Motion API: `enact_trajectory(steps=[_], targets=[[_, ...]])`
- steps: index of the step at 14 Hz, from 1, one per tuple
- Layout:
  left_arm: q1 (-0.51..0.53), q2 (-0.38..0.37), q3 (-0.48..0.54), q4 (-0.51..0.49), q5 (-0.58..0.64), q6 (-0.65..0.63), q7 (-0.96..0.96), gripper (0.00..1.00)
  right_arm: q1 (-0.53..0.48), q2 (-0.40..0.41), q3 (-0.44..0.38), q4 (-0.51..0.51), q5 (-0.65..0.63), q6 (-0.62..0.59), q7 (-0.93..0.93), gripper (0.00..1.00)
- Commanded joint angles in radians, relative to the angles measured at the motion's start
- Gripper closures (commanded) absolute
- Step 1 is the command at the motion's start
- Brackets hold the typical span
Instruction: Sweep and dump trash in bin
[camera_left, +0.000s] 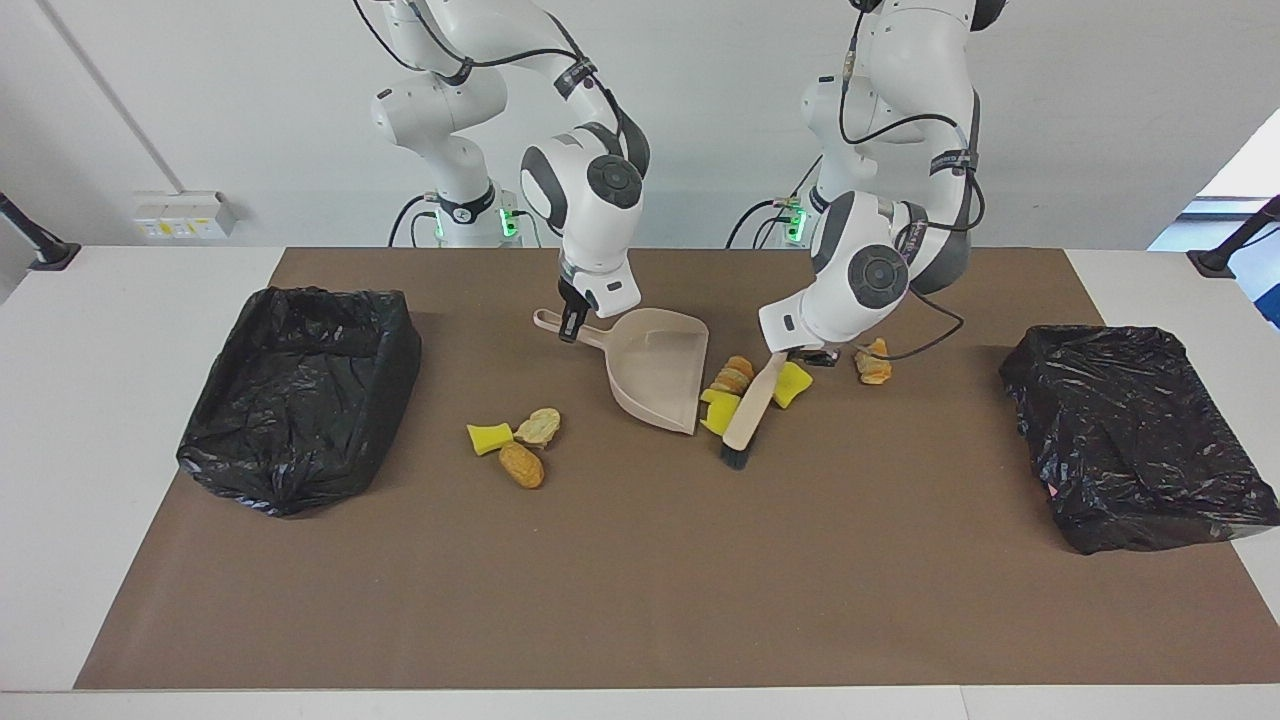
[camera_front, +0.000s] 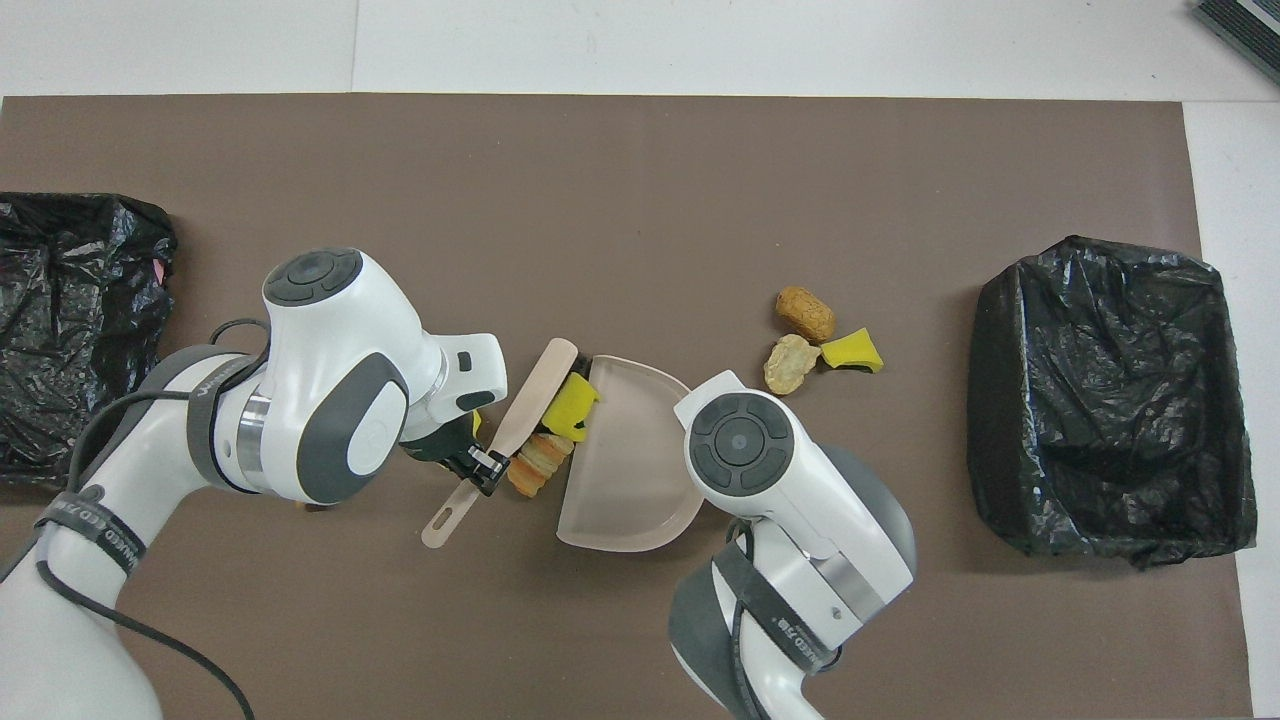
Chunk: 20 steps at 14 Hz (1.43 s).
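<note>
Facing view: found left gripper (camera_left: 800, 352) clamped on the long beige brush (camera_left: 750, 405) and right gripper (camera_left: 572, 325) clamped on the beige plastic dustpan (camera_left: 655, 375), one yellow sponge chunk (camera_left: 718, 412) and one tan bread piece (camera_left: 735, 373) at its mouth, other scraps (camera_left: 522, 465) still loose, none dumped yet in the black-bagged bins (camera_left: 300, 390).

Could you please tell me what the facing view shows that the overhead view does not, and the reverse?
Only the facing view: the right gripper shut on the handle of the dustpan, and an orange bread piece beside the left gripper; from above, the arms hide both.
Only the overhead view: the holed handle end of the brush, past the left gripper's grip.
Both: the brush pressing one yellow sponge chunk and another bread piece against the dustpan's mouth, three loose scraps, two black-lined bins.
</note>
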Motion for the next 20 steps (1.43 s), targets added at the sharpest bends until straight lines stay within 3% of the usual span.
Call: enact_trajectory(steps=[1,6,9,11,15,18,20], targets=[[-0.060,-0.054,0.019,-0.013,-0.055,-0.009,-0.050,1.00,0.002,-0.003,0.004,-0.008,0.006,0.002,0.011,1.00],[0.035,-0.137,0.041,0.027,-0.035,-0.050,-0.139,1.00,-0.001,-0.003,0.004,-0.011,0.007,0.001,0.011,1.00],[0.144,-0.169,0.039,0.024,0.078,-0.107,-0.226,1.00,-0.007,0.000,0.004,-0.011,0.012,-0.015,0.009,1.00],[0.164,-0.192,0.039,-0.001,0.193,-0.140,-0.346,1.00,-0.007,0.000,0.004,-0.011,0.015,-0.016,0.009,1.00],[0.197,-0.264,0.039,-0.109,0.326,-0.145,-0.567,1.00,-0.012,0.008,0.004,-0.011,0.017,-0.015,0.009,1.00],[0.204,-0.385,0.039,-0.295,0.379,-0.099,-0.704,1.00,-0.012,0.010,0.004,-0.011,0.015,-0.012,0.009,1.00],[0.219,-0.506,0.039,-0.450,0.443,-0.070,-0.727,1.00,-0.012,0.019,0.004,-0.011,0.017,-0.007,0.011,1.00]])
